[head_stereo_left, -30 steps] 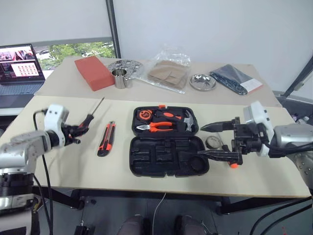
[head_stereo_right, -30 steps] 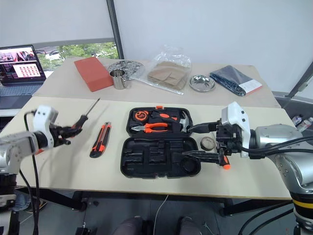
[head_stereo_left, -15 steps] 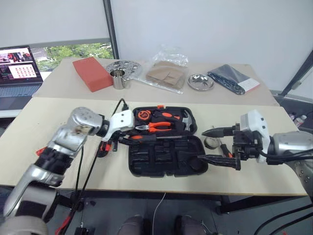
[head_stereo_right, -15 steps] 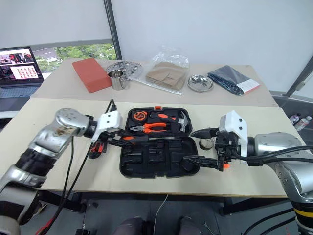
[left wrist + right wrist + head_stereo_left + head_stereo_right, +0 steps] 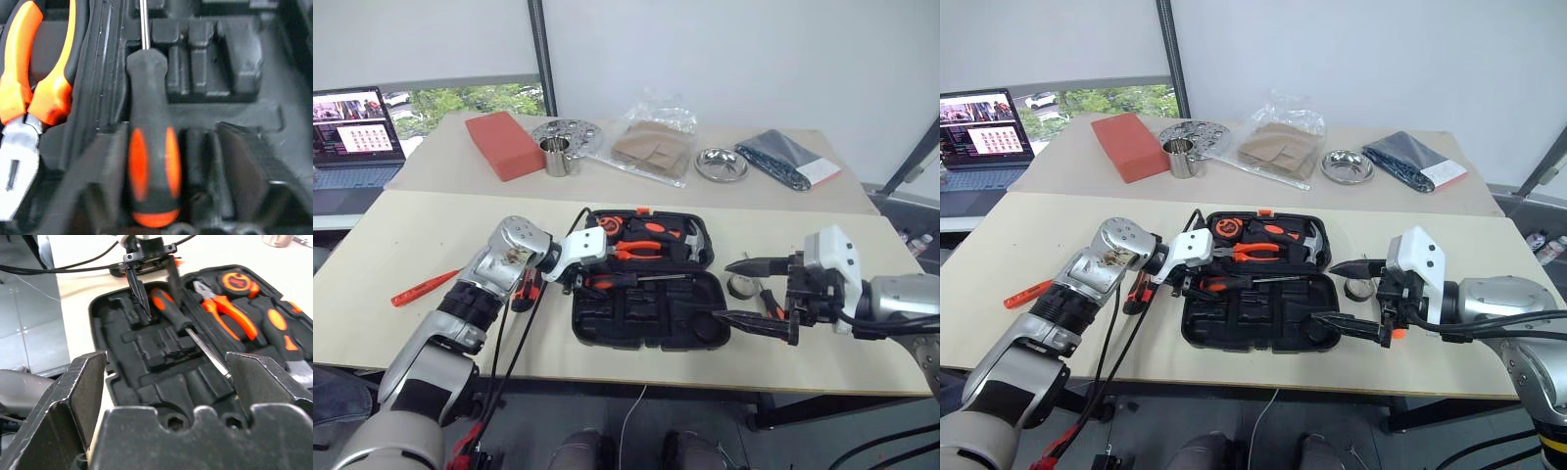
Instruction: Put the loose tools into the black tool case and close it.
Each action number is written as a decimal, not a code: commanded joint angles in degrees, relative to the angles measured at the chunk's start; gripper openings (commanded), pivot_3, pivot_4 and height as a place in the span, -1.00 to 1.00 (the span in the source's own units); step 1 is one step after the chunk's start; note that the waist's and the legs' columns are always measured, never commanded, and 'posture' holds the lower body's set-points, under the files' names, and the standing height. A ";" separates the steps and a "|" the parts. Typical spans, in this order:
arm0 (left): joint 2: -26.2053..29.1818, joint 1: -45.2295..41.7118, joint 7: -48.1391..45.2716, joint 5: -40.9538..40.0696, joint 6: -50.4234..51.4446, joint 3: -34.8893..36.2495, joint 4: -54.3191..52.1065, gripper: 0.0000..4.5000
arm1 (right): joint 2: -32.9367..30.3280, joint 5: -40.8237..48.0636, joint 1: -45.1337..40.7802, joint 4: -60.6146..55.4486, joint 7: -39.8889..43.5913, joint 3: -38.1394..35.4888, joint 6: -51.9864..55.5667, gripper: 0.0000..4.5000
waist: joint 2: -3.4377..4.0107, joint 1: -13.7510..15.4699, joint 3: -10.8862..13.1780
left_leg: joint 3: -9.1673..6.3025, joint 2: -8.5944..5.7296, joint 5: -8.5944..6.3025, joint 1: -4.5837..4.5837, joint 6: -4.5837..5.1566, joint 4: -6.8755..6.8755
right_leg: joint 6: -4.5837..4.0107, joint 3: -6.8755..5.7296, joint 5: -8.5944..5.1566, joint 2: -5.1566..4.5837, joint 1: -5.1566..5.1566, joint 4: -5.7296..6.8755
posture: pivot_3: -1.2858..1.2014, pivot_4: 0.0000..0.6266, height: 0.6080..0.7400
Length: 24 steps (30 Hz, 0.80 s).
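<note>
Two beige tables [image 5: 431, 230] stand end to end before us, the far one against a white wall and a window. On the near table, close to the middle of its front edge, lies the black tool case [image 5: 646, 313], open flat, lid half toward the far edge. In the lid half we see the orange-handled pliers [image 5: 636, 252] and a hammer [image 5: 695, 245]. Our left gripper [image 5: 579, 284] reaches into the case at its left end, fingers spread on either side of a black-and-orange screwdriver [image 5: 626, 280], which lies along the hinge side of the tray, shaft pointing toward the right end. Our right gripper [image 5: 754, 294] hovers at the case's right end with its fingers wide apart and nothing between them. Behind it on the table sits the small grey tape roll [image 5: 740, 286]. Just left of the case, partly hidden by our left arm, lies the utility knife [image 5: 1136, 292]. Near the table's left edge lies the thin red tester screwdriver [image 5: 424, 287].
</note>
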 commanded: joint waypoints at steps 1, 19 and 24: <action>-0.44 -2.95 0.48 -1.42 1.62 3.36 -2.21 0.51 | -0.56 0.86 0.03 -1.28 -0.40 -2.52 -0.15 1.00 | 0.00 -0.02 0.00 | 0.00 -0.01 -0.01 -0.01 0.01 0.01 | 0.02 0.01 0.02 0.00 -0.01 -0.01 | 0.03 -0.52 0.91; -6.31 0.08 5.73 11.95 -9.07 -5.96 6.03 -0.99 | 0.61 0.79 0.57 -0.64 -2.50 -3.59 -0.17 1.00 | 0.01 0.18 -0.07 | 0.02 -0.05 -0.10 0.34 0.15 0.01 | 0.06 0.02 0.05 -0.09 0.34 -0.06 | 0.03 -0.52 0.91; -5.70 -0.25 4.57 6.96 -5.38 -0.22 4.20 -0.99 | 0.86 -1.58 8.23 -0.97 -5.42 -9.16 0.08 1.00 | 0.00 0.16 -0.09 | 0.01 -0.06 -0.35 0.31 -0.20 0.04 | 0.16 0.08 0.17 -0.30 0.32 -0.07 | 0.03 -0.52 0.91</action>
